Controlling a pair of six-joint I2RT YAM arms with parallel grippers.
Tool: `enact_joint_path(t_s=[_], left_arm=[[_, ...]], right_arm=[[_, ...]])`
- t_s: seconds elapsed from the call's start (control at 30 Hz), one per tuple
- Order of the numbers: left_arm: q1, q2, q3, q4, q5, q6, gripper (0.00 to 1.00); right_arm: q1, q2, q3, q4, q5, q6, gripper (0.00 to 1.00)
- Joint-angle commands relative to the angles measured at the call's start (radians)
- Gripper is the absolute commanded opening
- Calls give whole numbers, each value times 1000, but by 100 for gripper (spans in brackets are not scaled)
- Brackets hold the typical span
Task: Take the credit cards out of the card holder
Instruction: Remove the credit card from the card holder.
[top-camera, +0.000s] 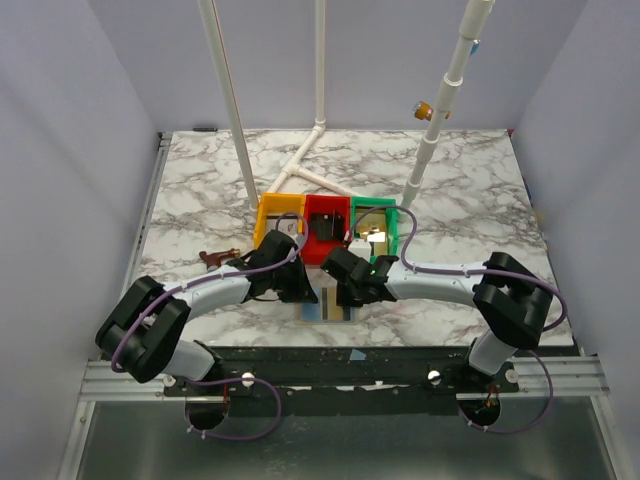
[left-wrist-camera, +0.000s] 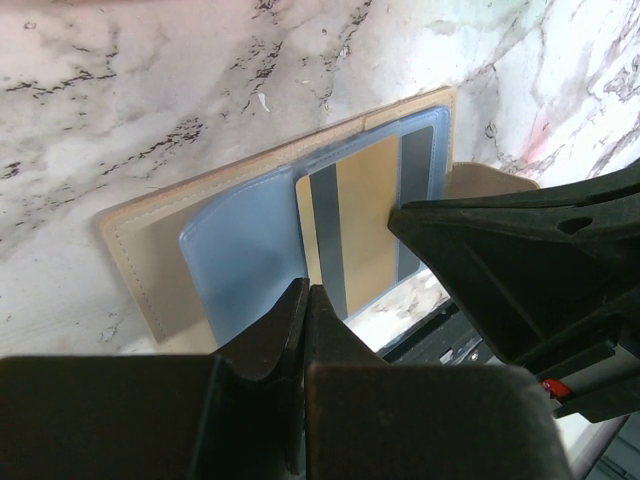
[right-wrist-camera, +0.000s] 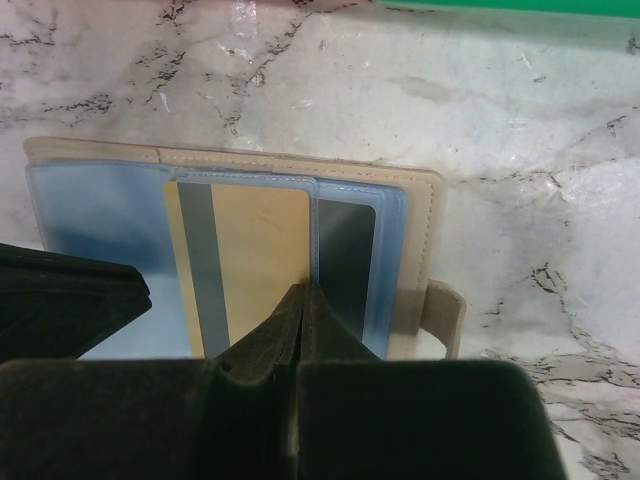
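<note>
Open card holder on the bench, both pincers closed over it

We see the card holder (right-wrist-camera: 100, 215) lying open and flat on the marble bench (right-wrist-camera: 480, 130), in front of the red tray (top-camera: 322, 215) and between the two arms. A gold card (right-wrist-camera: 260, 250) with a grey stripe shows among its blue plastic sleeves, and a dark card (right-wrist-camera: 345, 260) sits in the sleeve just beside it. The left pincer (left-wrist-camera: 305, 300) has its fingers pressed together, tip at the edge of a blue sleeve. The right pincer (right-wrist-camera: 303, 300) is closed too, tip at one long edge of the gold card; if it pinches the card, we cannot tell.
</note>
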Motion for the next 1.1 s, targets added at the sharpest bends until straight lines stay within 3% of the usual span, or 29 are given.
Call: enact_joint_path(t_s=[0.0, 0.2, 0.33, 0.7, 1.07], left_arm=[[0, 5, -18, 27, 35, -8, 1], [15, -5, -35, 45, 55, -10, 26], [27, 7, -57, 94, 93, -27, 35], [34, 71, -97, 221, 162, -76, 35], [35, 83, -108, 253, 177, -101, 26]], right_arm=[[10, 40, -11, -13, -17, 4, 1], [9, 37, -25, -13, -16, 7, 1], [9, 34, -27, -10, -18, 9, 1], [10, 34, -36, 4, -30, 12, 1], [10, 46, -25, 5, -36, 9, 1]])
